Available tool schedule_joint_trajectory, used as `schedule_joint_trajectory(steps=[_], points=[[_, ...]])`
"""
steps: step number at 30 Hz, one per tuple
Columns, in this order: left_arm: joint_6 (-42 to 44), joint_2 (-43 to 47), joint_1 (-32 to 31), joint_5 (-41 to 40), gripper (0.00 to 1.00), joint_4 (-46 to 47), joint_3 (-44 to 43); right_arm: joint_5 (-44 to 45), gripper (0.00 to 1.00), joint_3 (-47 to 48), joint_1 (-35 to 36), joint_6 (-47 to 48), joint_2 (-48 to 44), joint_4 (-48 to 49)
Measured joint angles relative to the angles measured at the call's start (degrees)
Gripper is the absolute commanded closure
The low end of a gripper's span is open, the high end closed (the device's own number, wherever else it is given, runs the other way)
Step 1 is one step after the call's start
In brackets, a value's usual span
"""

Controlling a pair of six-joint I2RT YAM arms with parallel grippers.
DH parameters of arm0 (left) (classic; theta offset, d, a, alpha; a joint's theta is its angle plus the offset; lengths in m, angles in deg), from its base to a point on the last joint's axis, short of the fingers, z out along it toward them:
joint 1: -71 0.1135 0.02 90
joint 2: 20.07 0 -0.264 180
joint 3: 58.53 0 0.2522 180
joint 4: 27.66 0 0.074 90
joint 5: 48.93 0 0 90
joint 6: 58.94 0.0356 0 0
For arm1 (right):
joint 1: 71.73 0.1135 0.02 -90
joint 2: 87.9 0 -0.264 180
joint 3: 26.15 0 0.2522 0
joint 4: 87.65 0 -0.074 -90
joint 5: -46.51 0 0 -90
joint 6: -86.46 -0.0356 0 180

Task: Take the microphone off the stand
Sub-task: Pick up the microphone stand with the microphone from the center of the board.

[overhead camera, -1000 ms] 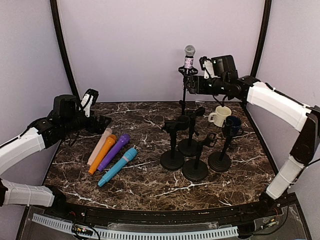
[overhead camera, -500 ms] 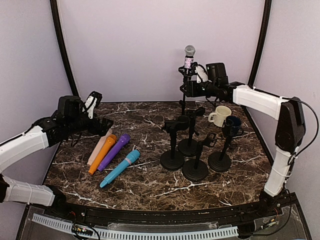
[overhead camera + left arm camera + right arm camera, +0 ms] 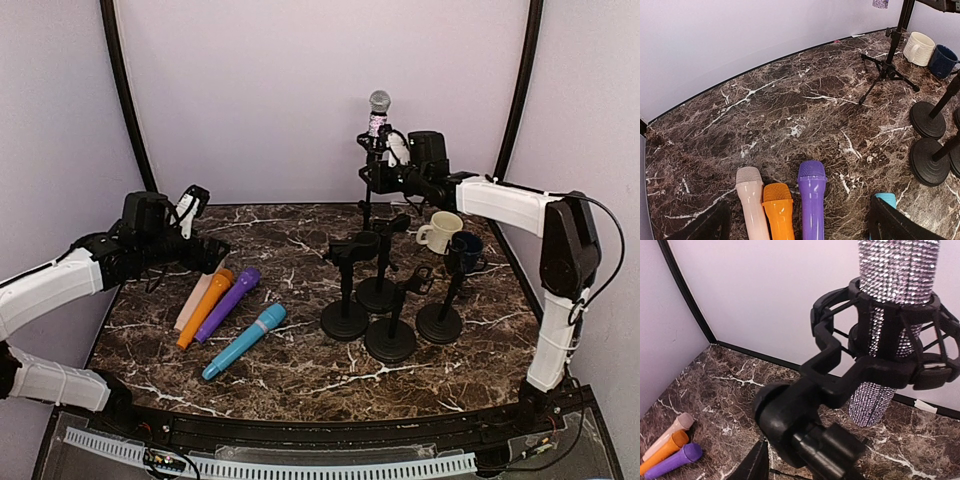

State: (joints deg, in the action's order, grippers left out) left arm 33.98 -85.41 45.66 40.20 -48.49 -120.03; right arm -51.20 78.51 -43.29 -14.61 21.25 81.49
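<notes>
Top external view puts the glittery microphone (image 3: pixel 377 120) at the back of the table (image 3: pixel 300 375), seated in the shock-mount clip (image 3: pixel 875 365) of a tripod stand (image 3: pixel 367 195), its long axis vertical and its head up. The right tool (image 3: pixel 384 178) sits just beside that clip, so the microphone's body lies just above and beyond its tip, and the right arm is by far the nearer. I cannot tell how wide its jaws stand or whether they grip anything (the right wrist camera shows the clip and body but hardly any finger). The left tool (image 3: pixel 200 250) hangs wide open and empty over the coloured microphones (image 3: pixel 228 303). The likely way out is straight up: there is open room above, the wall is close behind, and the short stands (image 3: pixel 390 320) and mugs (image 3: pixel 440 232) crowd the front.
</notes>
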Motion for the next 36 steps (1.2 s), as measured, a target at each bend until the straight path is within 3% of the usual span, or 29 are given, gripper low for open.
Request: schedule_joint_trajectory(steps=[9,22,36], points=[[0.55,-1.75,0.0,-0.02,0.02,-0.17,-0.13,1.49,1.0,-0.48,-0.07,1.53,0.92,2.29],[1.18,-2.49,0.0,-0.11,0.02,-0.37,-0.17,6.49,1.0,0.61,-0.04,3.3,0.92,2.4],[1.4,-2.49,0.0,-0.28,0.02,-0.37,-0.24,15.89,1.0,10.16,0.02,8.13,-0.09,-4.33]])
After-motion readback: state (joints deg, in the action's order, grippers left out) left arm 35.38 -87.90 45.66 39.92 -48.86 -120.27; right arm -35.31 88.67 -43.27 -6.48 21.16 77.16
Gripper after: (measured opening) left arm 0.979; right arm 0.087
